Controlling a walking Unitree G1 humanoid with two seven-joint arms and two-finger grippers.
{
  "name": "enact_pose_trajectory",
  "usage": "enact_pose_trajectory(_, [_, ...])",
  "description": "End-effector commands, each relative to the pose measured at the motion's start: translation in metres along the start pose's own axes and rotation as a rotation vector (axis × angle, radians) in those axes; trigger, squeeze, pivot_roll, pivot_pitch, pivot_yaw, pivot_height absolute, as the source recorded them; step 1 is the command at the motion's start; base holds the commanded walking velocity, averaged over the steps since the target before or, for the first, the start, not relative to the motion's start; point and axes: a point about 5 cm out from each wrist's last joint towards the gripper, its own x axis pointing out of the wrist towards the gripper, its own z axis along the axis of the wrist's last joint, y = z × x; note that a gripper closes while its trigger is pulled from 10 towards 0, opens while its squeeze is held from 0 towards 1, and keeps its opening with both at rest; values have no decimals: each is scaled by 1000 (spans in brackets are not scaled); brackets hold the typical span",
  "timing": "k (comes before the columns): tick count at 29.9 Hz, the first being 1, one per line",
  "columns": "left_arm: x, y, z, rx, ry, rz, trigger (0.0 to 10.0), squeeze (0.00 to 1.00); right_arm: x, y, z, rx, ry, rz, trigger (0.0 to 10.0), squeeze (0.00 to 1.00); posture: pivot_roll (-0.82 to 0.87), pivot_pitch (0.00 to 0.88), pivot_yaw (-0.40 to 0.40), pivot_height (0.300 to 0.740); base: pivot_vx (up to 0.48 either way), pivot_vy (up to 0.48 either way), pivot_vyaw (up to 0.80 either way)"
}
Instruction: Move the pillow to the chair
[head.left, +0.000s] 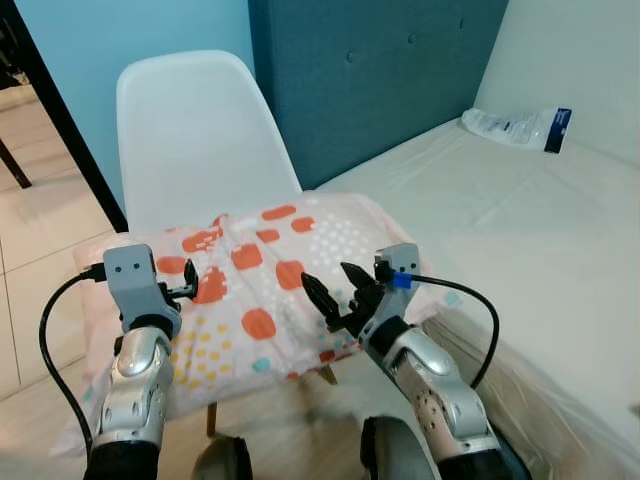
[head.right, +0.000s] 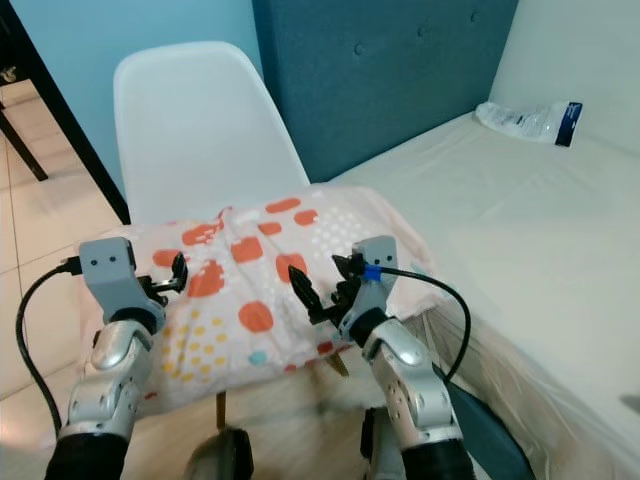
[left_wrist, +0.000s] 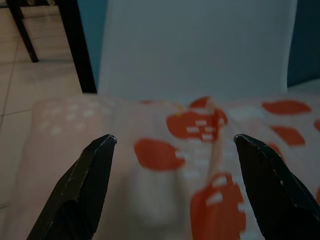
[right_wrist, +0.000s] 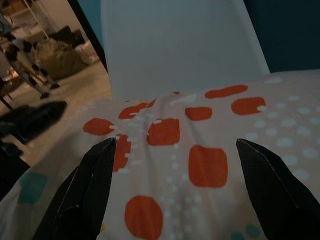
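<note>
Pillow (head.left: 270, 290) lies on chair (head.left: 195, 140) (bed (head.left: 500, 200) to its right).

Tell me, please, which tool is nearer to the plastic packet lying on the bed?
Right. The right tool hovers open over the pillow on the bed's side; the left tool is across the pillow, farther from the packet.

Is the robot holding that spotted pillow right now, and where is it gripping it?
Nothing is held. The left gripper and right gripper are open above the pillow, which lies on the chair.

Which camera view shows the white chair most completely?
The left eye view: the chair shows its whole backrest, with the pillow on the seat. The right eye view shows nearly the same. Both wrist views show part of the backrest.
</note>
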Motion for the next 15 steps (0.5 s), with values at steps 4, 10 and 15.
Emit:
enact_pose_trajectory(4, [2, -7, 5, 8, -35, -10, 10000, 0, 4, -10, -8, -51, 47, -69, 10000, 0, -15, 128, -18, 671, 0, 0, 0])
enact_pose_trajectory(10, [1, -13, 0, 3, -17, -21, 10000, 0, 4, -13, -10, -57, 55, -73, 10000, 0, -17, 108, -18, 671, 0, 0, 0])
enact_pose_trajectory(15, [0, -22, -7, -12, 15, -54, 10000, 0, 1, -15, -10, -26, 21, -46, 10000, 0, -19, 106, -18, 671, 0, 0, 0])
